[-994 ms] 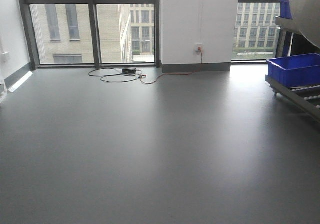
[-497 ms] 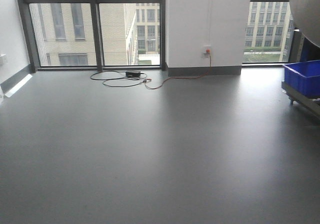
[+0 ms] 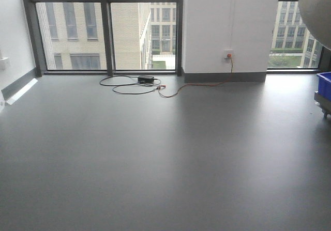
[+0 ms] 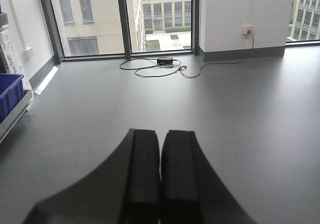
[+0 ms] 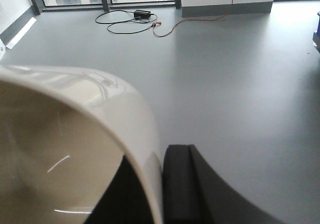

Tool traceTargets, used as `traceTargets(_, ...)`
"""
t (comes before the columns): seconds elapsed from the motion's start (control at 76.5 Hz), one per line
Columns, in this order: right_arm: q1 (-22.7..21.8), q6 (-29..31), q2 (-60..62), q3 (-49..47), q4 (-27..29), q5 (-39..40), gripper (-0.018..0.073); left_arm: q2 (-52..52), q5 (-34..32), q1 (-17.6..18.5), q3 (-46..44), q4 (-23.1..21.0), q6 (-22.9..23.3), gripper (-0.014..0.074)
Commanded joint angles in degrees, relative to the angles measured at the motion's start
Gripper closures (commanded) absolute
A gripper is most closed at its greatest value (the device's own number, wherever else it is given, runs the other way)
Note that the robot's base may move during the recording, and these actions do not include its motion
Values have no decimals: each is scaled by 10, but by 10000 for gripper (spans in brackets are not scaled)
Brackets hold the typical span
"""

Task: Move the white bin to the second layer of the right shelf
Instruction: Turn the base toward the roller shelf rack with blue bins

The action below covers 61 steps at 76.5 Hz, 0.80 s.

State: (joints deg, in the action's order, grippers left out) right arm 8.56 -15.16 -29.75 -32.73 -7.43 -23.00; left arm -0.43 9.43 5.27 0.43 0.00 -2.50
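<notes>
The white bin [image 5: 75, 134] fills the lower left of the right wrist view, its cream inside facing the camera. My right gripper [image 5: 157, 156] is shut on its rim, one dark finger inside the wall and one finger [image 5: 180, 184] outside. The bin's rounded wall also shows at the top right of the front view [image 3: 315, 6], held up off the floor. My left gripper [image 4: 160, 139] is shut and empty, its two black pads pressed together above bare floor. The right shelf's second layer is out of view.
Grey floor runs to tall windows and a white pillar [image 3: 230, 27] with a socket. A black cable and power brick [image 3: 145, 81] lie on the floor by the windows. A blue crate [image 3: 325, 83] on a rack shows at the right edge; another blue crate [image 4: 9, 93] at the left.
The front view has swung left: the pillar, cable and windows have shifted right, and the blue crates and rack have nearly slid off the right edge. The bin stays at the top right.
</notes>
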Motion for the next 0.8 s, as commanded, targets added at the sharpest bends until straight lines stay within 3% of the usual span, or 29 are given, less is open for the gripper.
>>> traceTargets(0.0,-4,1,-3,-18,-5,61,504,-8,-50,3,21,0,3,512)
traceTargets(0.784,-4,1,-3,-18,-5,61,504,-8,-50,3,21,0,3,512)
